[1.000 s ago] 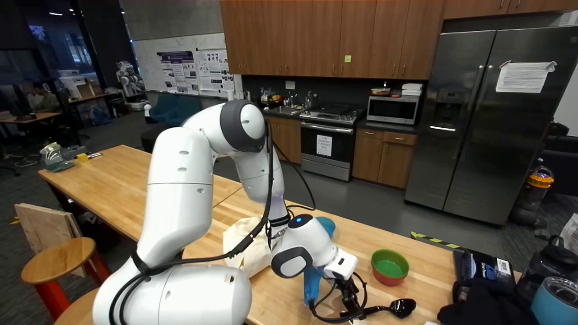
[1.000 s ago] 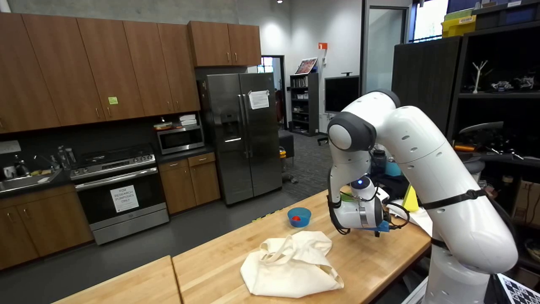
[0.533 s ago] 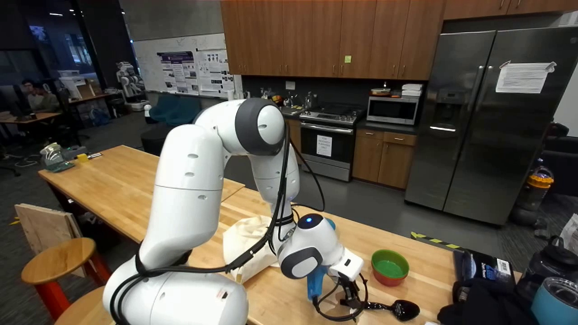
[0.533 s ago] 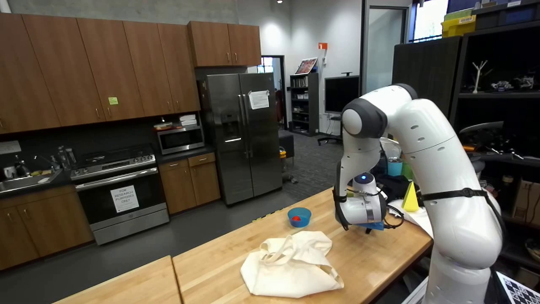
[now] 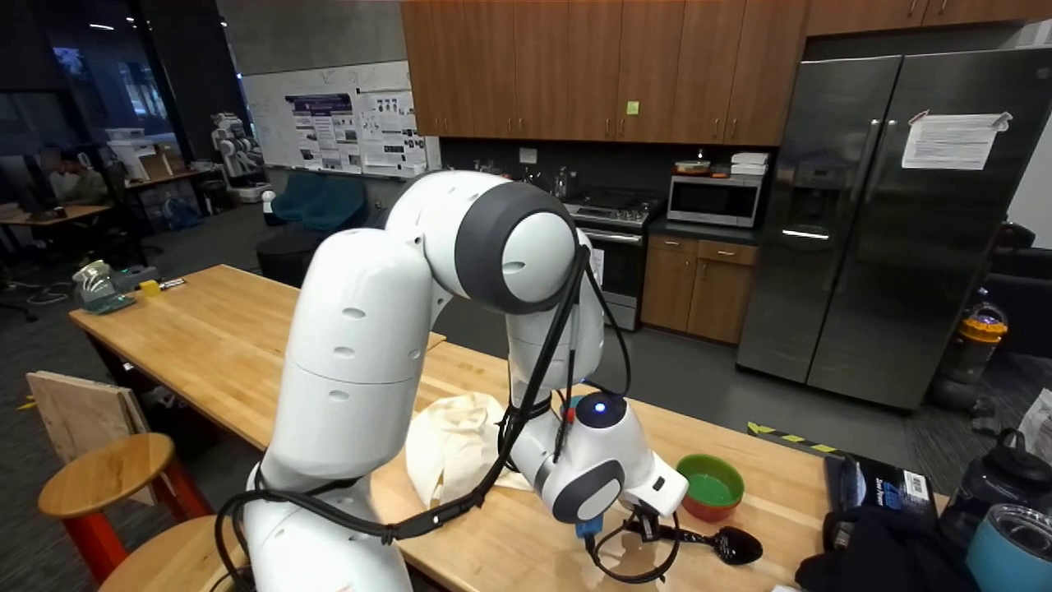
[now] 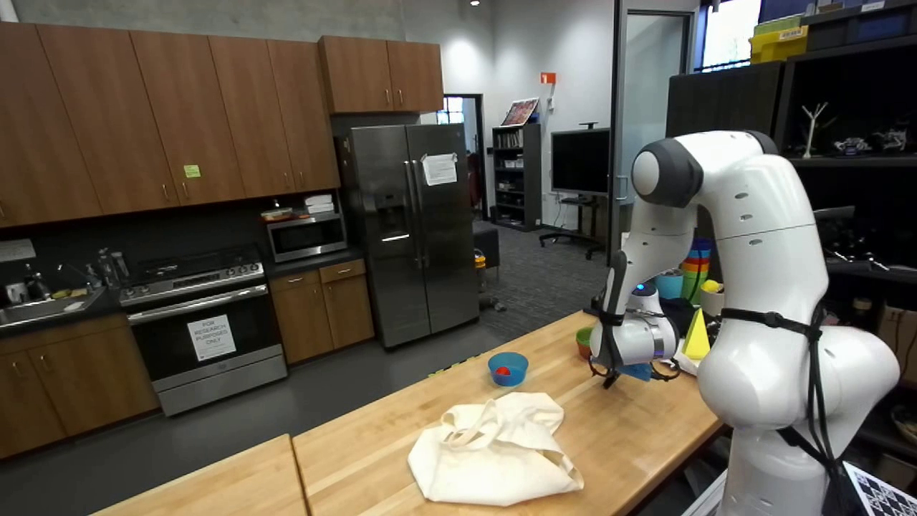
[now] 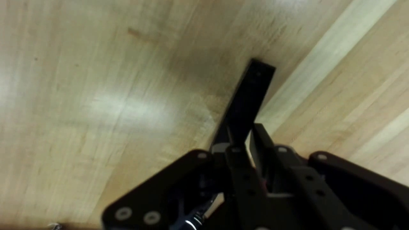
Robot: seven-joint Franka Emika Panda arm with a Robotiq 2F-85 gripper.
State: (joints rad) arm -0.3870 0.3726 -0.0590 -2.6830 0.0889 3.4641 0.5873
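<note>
Wooden tabletop [image 5: 509, 551]: supporting a black spoon [image 5: 736, 545]
Gripper [image 7: 246, 134]: hanging at its handle [image 7: 249, 95]
Jaws: nearly meeting; cannot tell whether pinching

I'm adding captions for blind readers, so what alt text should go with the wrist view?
The robot's dark jaws, close together with a slim gap, stand low in the picture, overlapping a black spoon handle that slants across a pale wooden tabletop. Whether they grip it is unclear.

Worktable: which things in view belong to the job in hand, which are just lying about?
Seemingly in the job:
black serving spoon
gripper, at the spoon's handle; grip unclear

Seemingly just lying about:
cream tote bag
blue bowl, something red inside
green-and-red bowl
teal tumbler
yellow wedge
</note>
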